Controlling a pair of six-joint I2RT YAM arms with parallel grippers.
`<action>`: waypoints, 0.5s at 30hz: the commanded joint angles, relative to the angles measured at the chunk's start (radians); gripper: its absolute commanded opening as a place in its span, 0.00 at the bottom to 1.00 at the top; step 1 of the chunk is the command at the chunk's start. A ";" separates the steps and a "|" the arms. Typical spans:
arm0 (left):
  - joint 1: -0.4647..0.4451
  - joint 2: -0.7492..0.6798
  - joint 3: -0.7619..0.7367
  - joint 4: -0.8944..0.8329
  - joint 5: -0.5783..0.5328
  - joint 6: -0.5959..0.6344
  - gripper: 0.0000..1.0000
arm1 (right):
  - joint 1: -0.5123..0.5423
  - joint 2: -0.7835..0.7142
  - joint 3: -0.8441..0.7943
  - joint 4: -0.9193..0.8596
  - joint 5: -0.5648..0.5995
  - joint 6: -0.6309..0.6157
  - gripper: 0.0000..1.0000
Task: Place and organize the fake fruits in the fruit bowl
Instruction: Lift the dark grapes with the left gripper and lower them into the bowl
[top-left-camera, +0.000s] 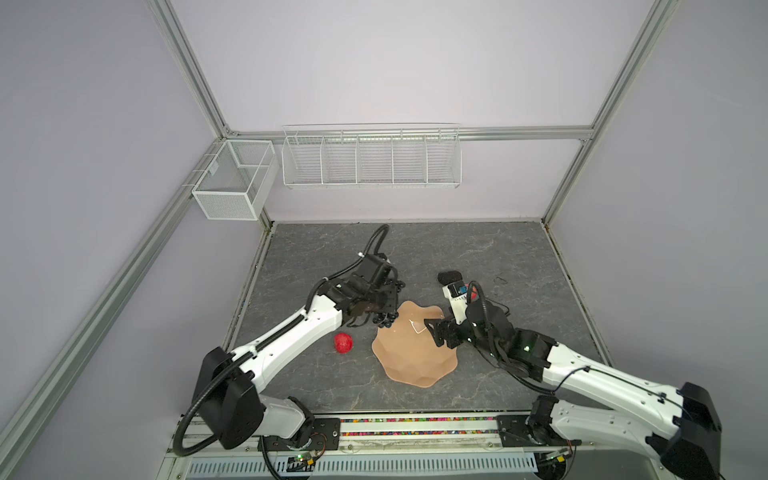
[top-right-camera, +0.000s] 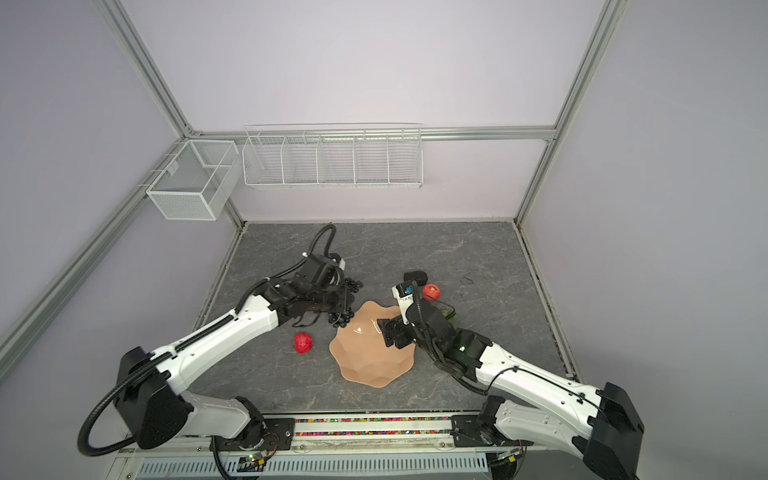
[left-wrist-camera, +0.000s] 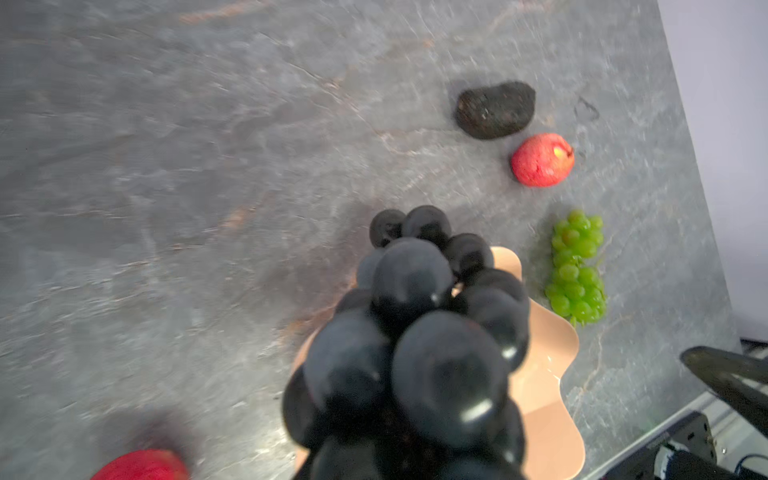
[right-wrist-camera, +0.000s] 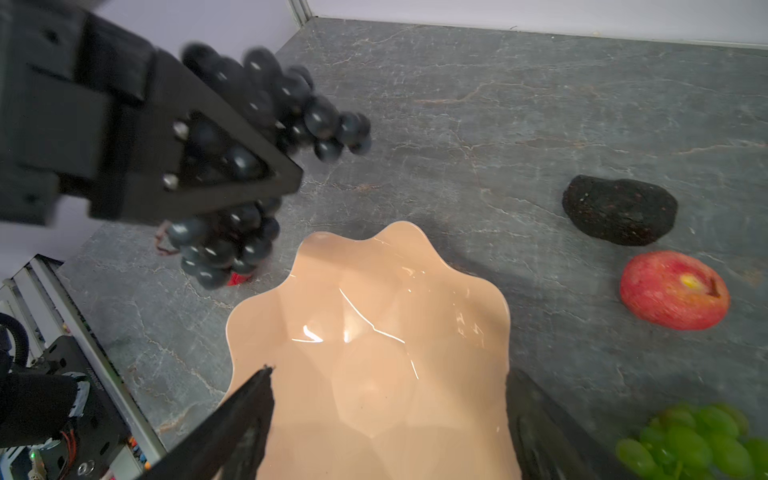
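The left gripper's (top-left-camera: 386, 306) jaws are pressed together on the dark purple-black grape bunch (left-wrist-camera: 415, 332). Grapes bulge out on both sides of the black fingers, and the lower cluster (right-wrist-camera: 224, 245) hangs down from them. The bunch sits at the far-left edge of the fruit bowl (top-left-camera: 415, 361); from the left wrist camera it overlaps the wavy rim.

The right gripper's (right-wrist-camera: 390, 372) jaws are spread wide and grip nothing. Its two fingers straddle the bowl's right side, one at each edge of the glossy peach interior (right-wrist-camera: 374, 316) — whether they touch the rim cannot be told. No fruit lies in the bowl.

Out from the bowl, one red apple (top-left-camera: 344, 343) lies on the grey stone-patterned tabletop (top-left-camera: 498, 382) just to its left, below the left arm. Three fruits lie in a loose line to the bowl's far right. Farthest is the black bumpy avocado-like fruit (right-wrist-camera: 619, 210), then the second red apple (right-wrist-camera: 675, 291) just beside it. The green grape bunch (left-wrist-camera: 577, 270) lies nearest of the three — in a top view it (top-right-camera: 451, 313) is mostly hidden behind the right arm.

On the far wall hangs a white wire rack with several compartments (top-left-camera: 372, 160), and a white mesh basket (top-left-camera: 232, 183) hangs on the left wall.
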 joint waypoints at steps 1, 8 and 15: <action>-0.067 0.094 0.041 -0.017 0.007 0.002 0.26 | -0.006 -0.086 -0.046 -0.111 0.075 0.070 0.88; -0.131 0.239 0.081 0.004 -0.006 -0.005 0.26 | -0.007 -0.230 -0.118 -0.218 0.116 0.114 0.89; -0.173 0.314 0.101 -0.011 -0.001 0.016 0.31 | -0.007 -0.267 -0.123 -0.244 0.125 0.116 0.88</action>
